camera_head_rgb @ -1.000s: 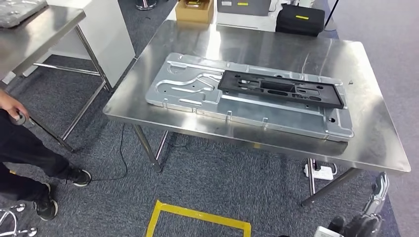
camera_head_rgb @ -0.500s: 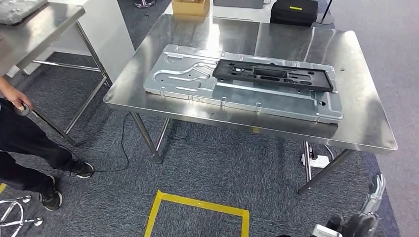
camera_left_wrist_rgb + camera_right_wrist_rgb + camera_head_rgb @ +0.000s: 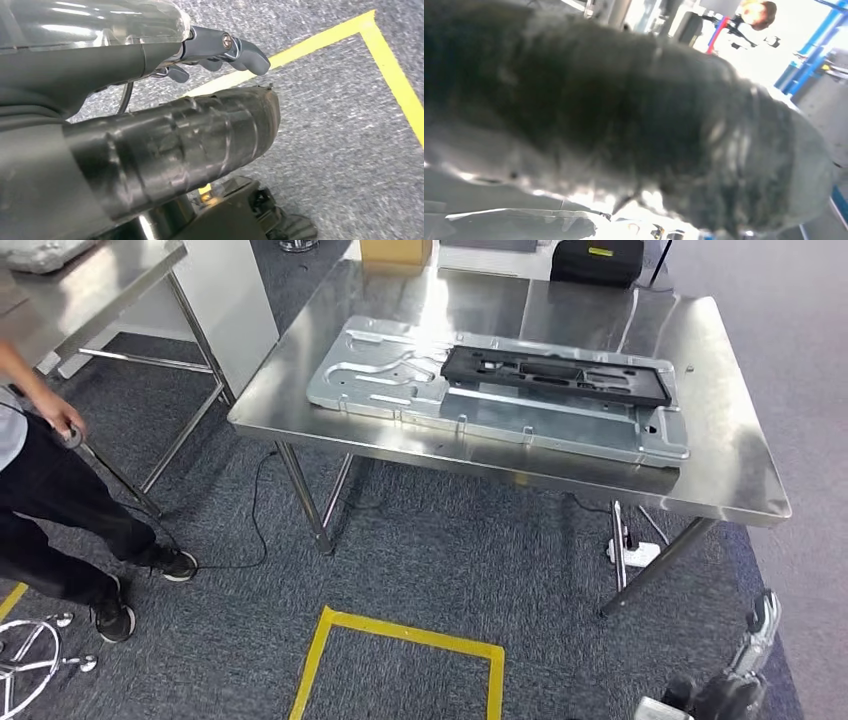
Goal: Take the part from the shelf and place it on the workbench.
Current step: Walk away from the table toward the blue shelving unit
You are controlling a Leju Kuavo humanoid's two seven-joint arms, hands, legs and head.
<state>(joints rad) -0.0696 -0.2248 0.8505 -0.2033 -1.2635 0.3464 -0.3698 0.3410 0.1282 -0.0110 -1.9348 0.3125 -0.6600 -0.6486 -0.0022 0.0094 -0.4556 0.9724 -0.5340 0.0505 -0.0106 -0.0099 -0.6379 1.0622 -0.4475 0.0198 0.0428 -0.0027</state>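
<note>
From the head view, we see the black part [image 3: 556, 376] lying flat on the silver panel [image 3: 420, 390] atop the steel surface [image 3: 720, 455], well apart from our fingers. In the left wrist view, our left hand [image 3: 165, 135] hangs over carpet with yellow tape [image 3: 395, 80], fingers [image 3: 240, 50] released, grasping nothing. In the right wrist view, our right hand [image 3: 649, 130] is a dark blur; we cannot tell its state.

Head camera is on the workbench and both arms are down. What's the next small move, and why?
Probably a slow turn to look for the shelf, keeping clear of the person on the left. The black plastic frame already lies on the stamped silver metal panel on the steel workbench, and the left hand holds nothing, so reaching here seems pointless.
</note>
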